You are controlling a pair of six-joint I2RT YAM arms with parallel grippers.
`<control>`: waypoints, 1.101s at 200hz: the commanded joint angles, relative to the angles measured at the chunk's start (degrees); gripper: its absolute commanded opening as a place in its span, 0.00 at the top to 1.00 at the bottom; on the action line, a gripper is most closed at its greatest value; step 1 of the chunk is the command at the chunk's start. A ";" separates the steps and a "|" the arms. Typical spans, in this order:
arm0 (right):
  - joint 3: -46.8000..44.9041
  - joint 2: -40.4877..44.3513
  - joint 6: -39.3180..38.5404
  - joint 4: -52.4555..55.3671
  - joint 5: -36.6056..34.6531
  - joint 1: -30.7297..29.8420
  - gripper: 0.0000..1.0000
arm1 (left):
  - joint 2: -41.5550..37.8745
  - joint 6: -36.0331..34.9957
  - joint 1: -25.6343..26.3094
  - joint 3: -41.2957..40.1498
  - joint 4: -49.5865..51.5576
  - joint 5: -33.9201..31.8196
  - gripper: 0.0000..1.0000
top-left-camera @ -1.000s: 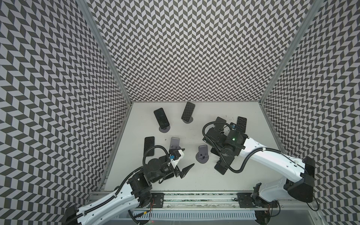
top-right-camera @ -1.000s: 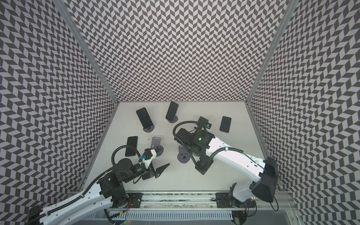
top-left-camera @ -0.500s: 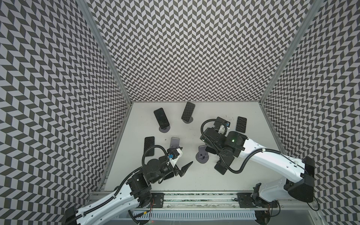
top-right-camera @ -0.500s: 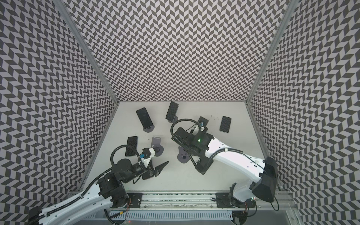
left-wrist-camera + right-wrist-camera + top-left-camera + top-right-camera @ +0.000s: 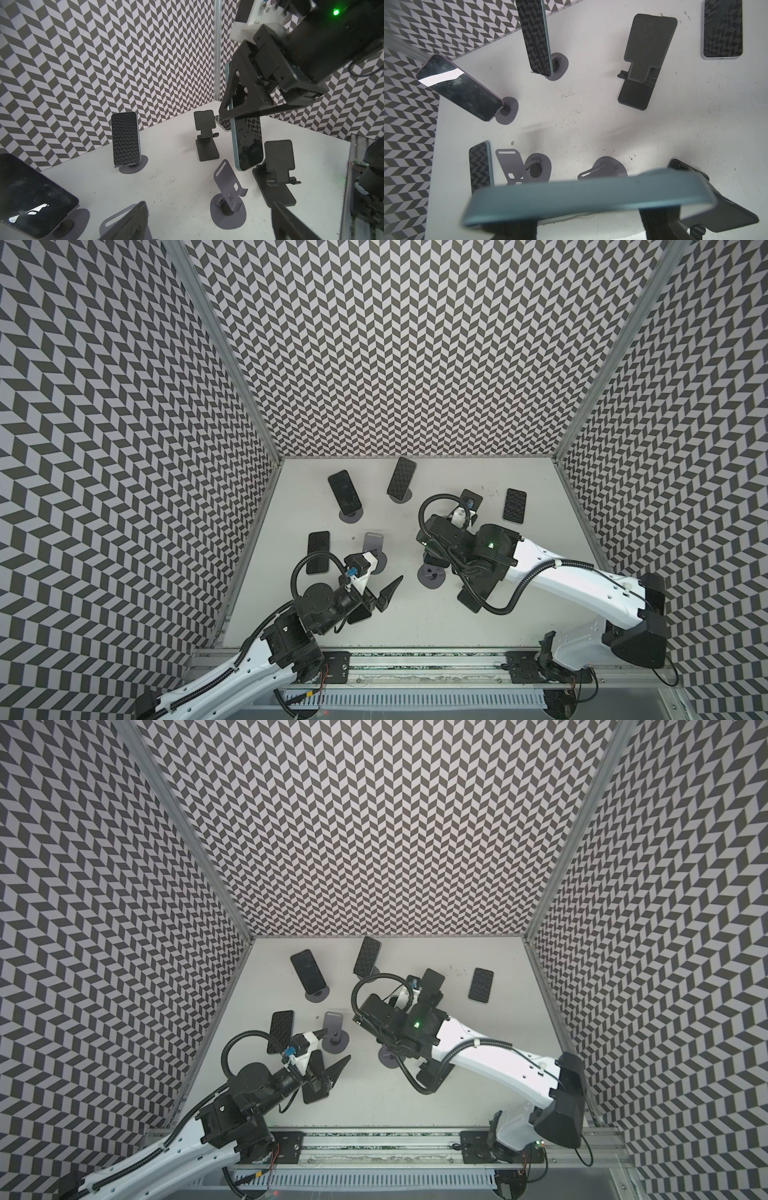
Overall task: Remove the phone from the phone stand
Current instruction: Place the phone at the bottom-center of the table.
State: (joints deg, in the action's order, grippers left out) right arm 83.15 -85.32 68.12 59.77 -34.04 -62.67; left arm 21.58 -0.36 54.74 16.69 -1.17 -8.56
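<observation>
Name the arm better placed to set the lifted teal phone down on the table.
Right. The right end effector grips the teal phone clear of the black stand; the left end effector is open and empty.

Chevron-patterned walls enclose a scuffed white table on three sides

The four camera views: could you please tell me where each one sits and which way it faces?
Top views: high above the robot's side, looking down on the table; left arm and right arm show in both.
Left wrist: on the left arm, looking across at the right gripper clamping the teal phone; own fingers show.
Right wrist: on the right arm, looking down past the teal phone; own fingers show.
Shared: both wrist views show the teal phone.
</observation>
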 commanded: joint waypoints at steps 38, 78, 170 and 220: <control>2.27 -0.99 -2.97 -4.82 -1.87 -1.87 0.43 | -0.95 5.89 0.19 4.15 5.16 -1.74 0.08; 3.61 -1.12 -4.48 -3.27 -3.13 -2.81 0.43 | 0.06 10.90 0.19 11.05 12.09 -2.11 0.11; 4.37 -2.20 -10.12 -5.52 -1.31 -4.12 0.43 | 7.34 25.40 0.15 26.59 32.05 1.15 0.16; 4.56 -2.91 -11.33 -7.43 -0.19 -4.75 0.44 | 6.13 27.77 0.20 30.17 36.30 4.86 0.16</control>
State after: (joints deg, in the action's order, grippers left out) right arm 85.69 -87.99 58.04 56.64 -33.74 -66.87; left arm 28.32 24.23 54.74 43.86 30.59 -5.50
